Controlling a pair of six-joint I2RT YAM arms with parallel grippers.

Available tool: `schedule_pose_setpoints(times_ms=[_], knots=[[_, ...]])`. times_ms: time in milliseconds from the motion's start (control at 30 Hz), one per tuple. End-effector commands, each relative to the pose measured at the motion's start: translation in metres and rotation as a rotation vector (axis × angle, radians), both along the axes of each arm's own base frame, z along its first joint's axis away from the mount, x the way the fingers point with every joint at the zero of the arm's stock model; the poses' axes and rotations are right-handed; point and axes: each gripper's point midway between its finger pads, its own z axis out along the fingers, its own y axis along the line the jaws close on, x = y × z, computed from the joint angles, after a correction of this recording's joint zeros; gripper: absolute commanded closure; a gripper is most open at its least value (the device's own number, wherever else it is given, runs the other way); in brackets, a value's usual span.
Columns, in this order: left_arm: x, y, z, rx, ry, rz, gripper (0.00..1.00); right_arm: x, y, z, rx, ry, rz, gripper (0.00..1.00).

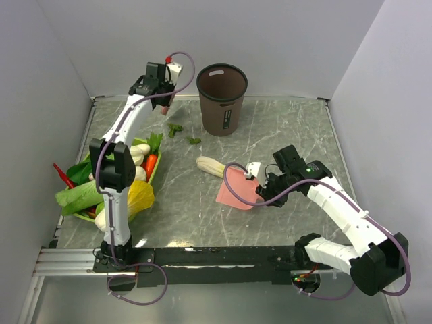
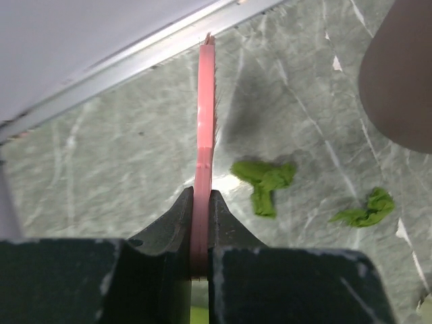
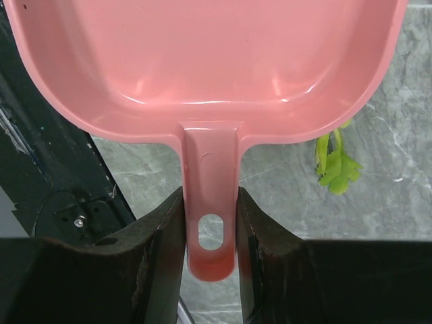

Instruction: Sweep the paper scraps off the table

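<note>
table [image 1: 290,135]: grey-green marble pattern, pale veins, metal rim.
scraps [image 2: 264,181]: two crumpled green bits, ragged edges, on table near far rim, beside brown bin [image 1: 221,98].
left gripper [image 2: 200,202]: pinching thin flat pink brush [image 2: 205,115], seen edge-on, long axis toward far rim.
right gripper [image 3: 210,202]: clamped on handle of glossy pink dustpan [image 3: 202,54], pan extending away from wrist.

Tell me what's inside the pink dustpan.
Nothing seen: the dustpan is bare pink inside; the scraps lie on the table. The pan's front edge is cut off in the right wrist view.
</note>
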Motion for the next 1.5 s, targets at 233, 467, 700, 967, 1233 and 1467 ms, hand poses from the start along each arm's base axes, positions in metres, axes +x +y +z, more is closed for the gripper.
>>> schedule_pose_setpoints(times_ms=[233,467,700,967,1233,1467], knots=[[-0.025,-0.044,-0.008,-0.196,0.068,-0.087,0.99,0.005,0.002,-0.007,0.0,-0.008,-0.011,1.0],[-0.108,-0.05,-0.004,-0.199,0.174,-0.141,0.99,0.009,0.004,-0.007,0.003,-0.021,-0.011,1.0],[-0.21,-0.028,0.016,-0.239,0.27,-0.133,0.99,0.013,-0.003,-0.012,-0.032,-0.056,0.003,1.0],[-0.197,-0.039,0.071,-0.389,-0.003,-0.139,0.99,0.026,0.012,-0.003,0.013,-0.042,-0.016,1.0],[-0.134,-0.07,0.086,-0.75,0.03,0.072,0.99,0.036,0.017,0.002,0.013,-0.049,-0.015,1.0],[-0.101,-0.076,0.049,-0.849,0.142,0.206,0.99,0.035,0.012,0.001,-0.027,-0.049,0.016,1.0]])
